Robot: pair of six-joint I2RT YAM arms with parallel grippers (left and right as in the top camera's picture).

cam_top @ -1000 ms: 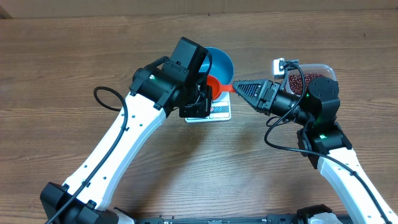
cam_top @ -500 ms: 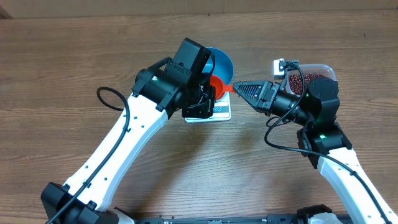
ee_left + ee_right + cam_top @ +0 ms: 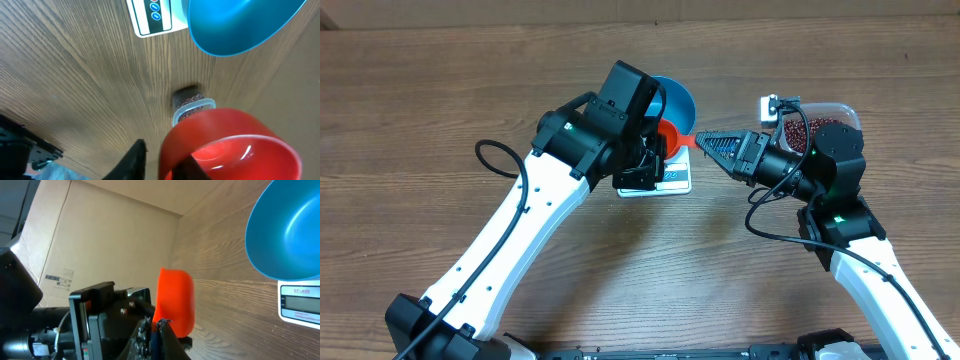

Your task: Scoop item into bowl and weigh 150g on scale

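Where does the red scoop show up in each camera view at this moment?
Overhead: red scoop at centre, just below the blue bowl.
Left wrist: red scoop bottom right, blue bowl top right.
Right wrist: red scoop lower centre, blue bowl top right.
Shared landmark: the blue bowl.

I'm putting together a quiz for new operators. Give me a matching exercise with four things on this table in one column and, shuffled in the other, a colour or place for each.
Things:
1. bowl
2. scoop
3. scale
4. tub

Descriptions:
A. clear, holds red-brown beans
B. white, with a labelled front strip
C. bright blue
D. red-orange, at the tips of the right gripper

Pairs: 1-C, 2-D, 3-B, 4-A.
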